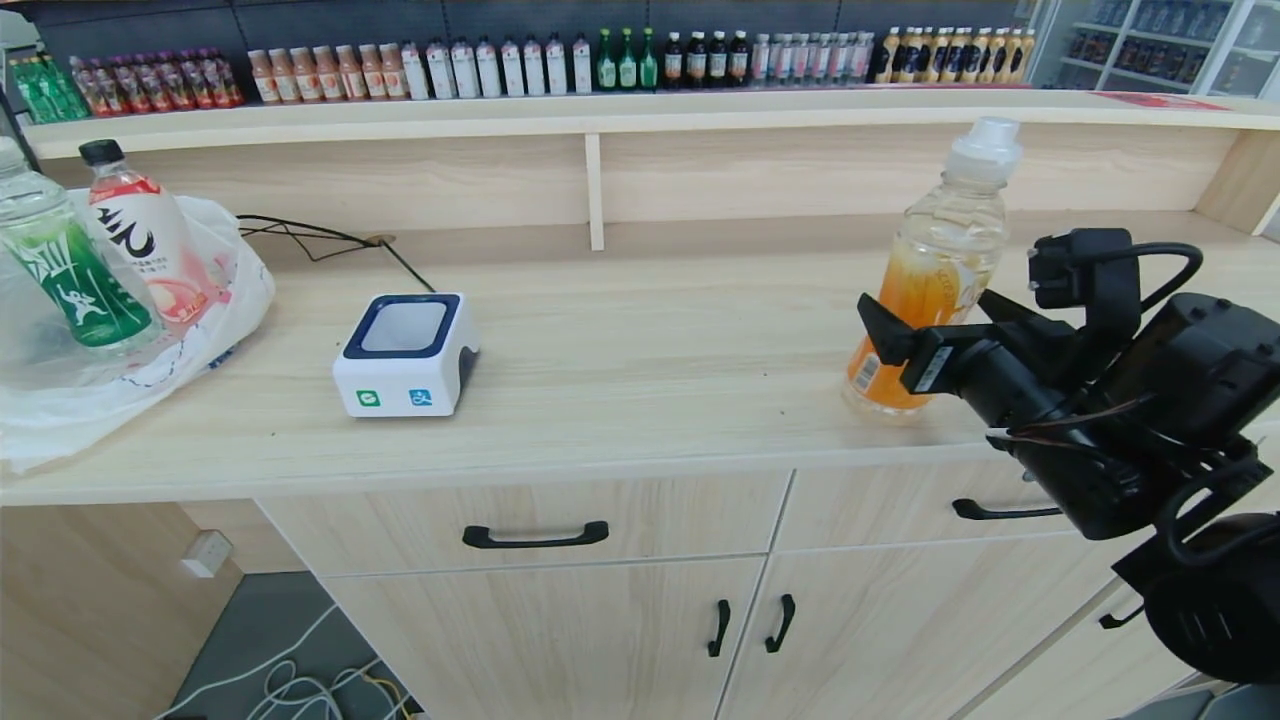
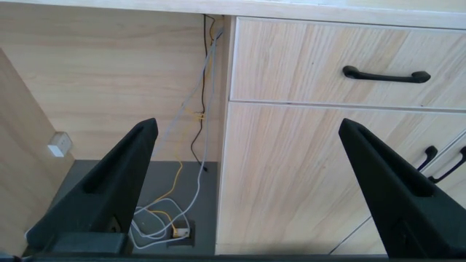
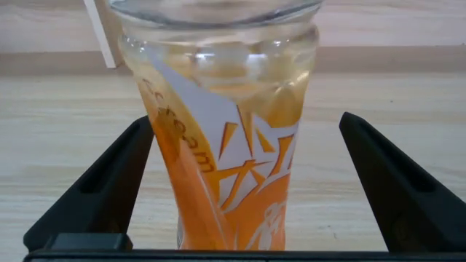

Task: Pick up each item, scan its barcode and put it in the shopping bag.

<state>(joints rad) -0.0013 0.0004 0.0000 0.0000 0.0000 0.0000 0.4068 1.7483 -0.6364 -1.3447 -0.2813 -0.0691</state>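
Observation:
An orange drink bottle [image 1: 930,270] with a white cap stands upright on the right of the wooden counter [image 1: 640,390]. My right gripper [image 1: 935,335] is open around its lower half; in the right wrist view the bottle [image 3: 226,167] stands between the two spread fingers [image 3: 109,189], closer to one of them. The white barcode scanner [image 1: 405,352] with a dark blue rim sits mid-left on the counter. At the far left lies the white shopping bag [image 1: 235,290], holding a green-labelled bottle [image 1: 60,270] and a pink-labelled bottle [image 1: 140,235]. My left gripper [image 2: 247,189] is open, low before the cabinet front.
A raised ledge [image 1: 600,115] runs behind the counter, with a row of several bottles [image 1: 560,62] on the shelf beyond. A black cable [image 1: 330,240] leads to the scanner. Drawers and doors with black handles [image 1: 535,537] lie below the counter edge.

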